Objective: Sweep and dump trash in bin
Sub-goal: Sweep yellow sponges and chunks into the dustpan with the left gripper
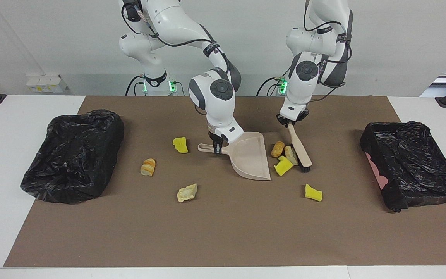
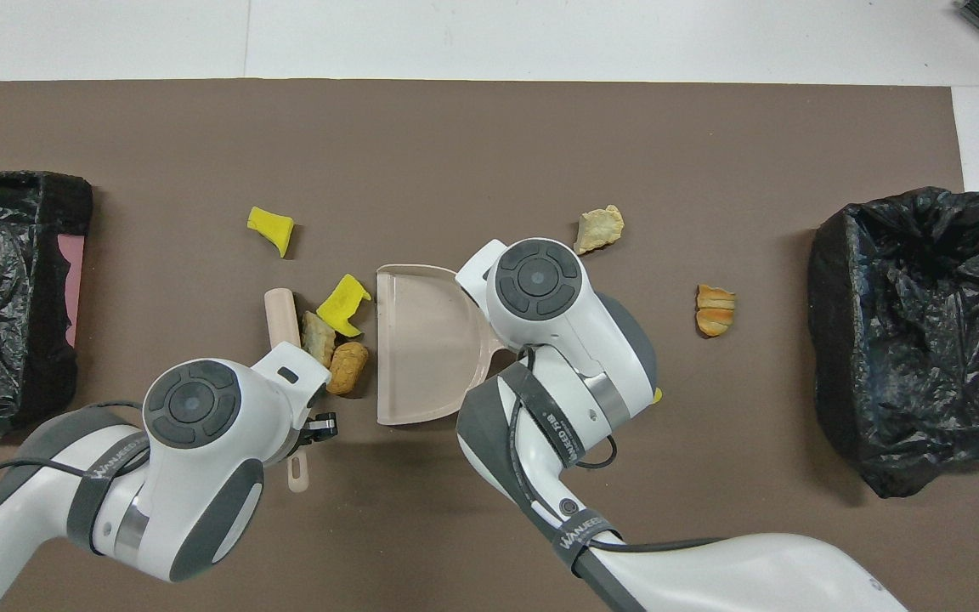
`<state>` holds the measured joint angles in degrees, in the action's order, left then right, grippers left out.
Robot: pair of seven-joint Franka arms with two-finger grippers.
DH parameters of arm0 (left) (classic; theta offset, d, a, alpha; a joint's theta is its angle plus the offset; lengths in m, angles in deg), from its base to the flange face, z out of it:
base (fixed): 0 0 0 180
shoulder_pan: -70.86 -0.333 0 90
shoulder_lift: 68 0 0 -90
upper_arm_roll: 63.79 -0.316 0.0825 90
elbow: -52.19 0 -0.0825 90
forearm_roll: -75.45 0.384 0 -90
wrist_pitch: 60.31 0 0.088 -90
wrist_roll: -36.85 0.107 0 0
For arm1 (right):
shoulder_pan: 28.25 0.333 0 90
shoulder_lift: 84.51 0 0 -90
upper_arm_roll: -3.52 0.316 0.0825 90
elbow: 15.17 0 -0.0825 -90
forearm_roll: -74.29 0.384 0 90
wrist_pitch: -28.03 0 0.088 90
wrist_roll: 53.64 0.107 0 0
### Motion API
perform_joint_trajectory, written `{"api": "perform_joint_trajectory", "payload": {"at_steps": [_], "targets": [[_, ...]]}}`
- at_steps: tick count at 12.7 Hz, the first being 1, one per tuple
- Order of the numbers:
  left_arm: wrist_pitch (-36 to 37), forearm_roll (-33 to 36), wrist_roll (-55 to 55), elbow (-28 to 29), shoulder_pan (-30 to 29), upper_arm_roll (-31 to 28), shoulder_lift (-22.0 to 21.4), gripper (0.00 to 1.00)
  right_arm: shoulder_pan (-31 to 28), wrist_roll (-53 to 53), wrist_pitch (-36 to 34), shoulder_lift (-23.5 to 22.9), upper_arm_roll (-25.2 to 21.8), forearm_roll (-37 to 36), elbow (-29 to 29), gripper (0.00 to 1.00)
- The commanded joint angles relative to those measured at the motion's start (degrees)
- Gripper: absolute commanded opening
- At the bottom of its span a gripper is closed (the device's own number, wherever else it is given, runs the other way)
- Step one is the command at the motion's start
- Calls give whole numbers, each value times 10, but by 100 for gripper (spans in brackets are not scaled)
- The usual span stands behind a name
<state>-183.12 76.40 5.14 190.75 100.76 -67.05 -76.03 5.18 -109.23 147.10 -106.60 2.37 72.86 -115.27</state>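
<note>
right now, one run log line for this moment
left gripper: shut on brush | right gripper: shut on dustpan | three trash bits: beside pan mouth

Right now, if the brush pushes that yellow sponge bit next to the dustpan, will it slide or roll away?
The yellow sponge chunk looks soft and light, so the brush in the left gripper would probably shove it easily. Its wedge shape suggests tumbling or sliding, not rolling. It may squash slightly against the dustpan.
</note>
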Motion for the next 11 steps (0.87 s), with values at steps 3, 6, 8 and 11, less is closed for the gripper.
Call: {"api": "perform_joint_trajectory", "payload": {"at_steps": [3,6,8,11], "targets": [[-14,-59,61,-17,78,-7,4,0,0,19,18,-6,3,-6,-6,0],[-11,-131,86,-63,97,-7,30,0,-1,19,13,-6,3,-6,-7,0],[-4,-144,87,-93,96,-6,40,0,-3,19,11,-6,3,-7,-6,0],[82,-144,97,-131,81,-14,26,0,-8,17,3,-7,3,-7,-2,0]]}}
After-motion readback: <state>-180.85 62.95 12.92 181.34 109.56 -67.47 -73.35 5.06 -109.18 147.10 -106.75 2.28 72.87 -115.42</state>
